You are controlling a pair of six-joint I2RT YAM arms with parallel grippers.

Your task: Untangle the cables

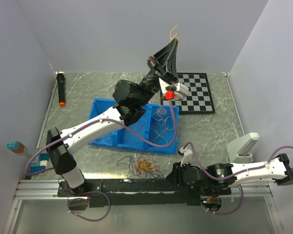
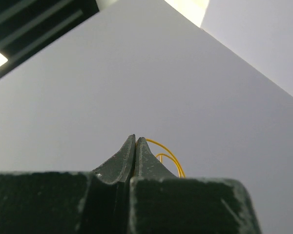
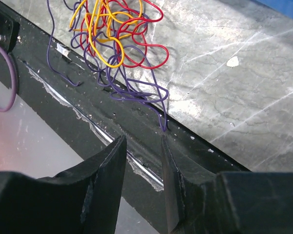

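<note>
A tangle of thin red, yellow and purple cables [image 3: 112,39] lies on the marble tabletop near its front edge [image 1: 145,166]. My right gripper [image 3: 142,141] hovers low just right of it [image 1: 175,171], open with nothing between its fingers. One purple cable end [image 3: 163,124] drops onto the black rail right at the right fingertip [image 3: 164,146]. My left gripper [image 1: 175,43] is raised high over the back of the table, pointing up. It is shut [image 2: 136,139] on a yellow-orange cable [image 2: 168,157] that curls above its tip [image 1: 175,32].
A blue bin [image 1: 100,106] stands mid-table with loose pale cable loops [image 1: 163,127] in its right part. A checkerboard [image 1: 195,92] lies at the back right and a black marker [image 1: 61,90] at the back left. Small blocks [image 1: 14,146] sit left, a white object [image 1: 241,146] right.
</note>
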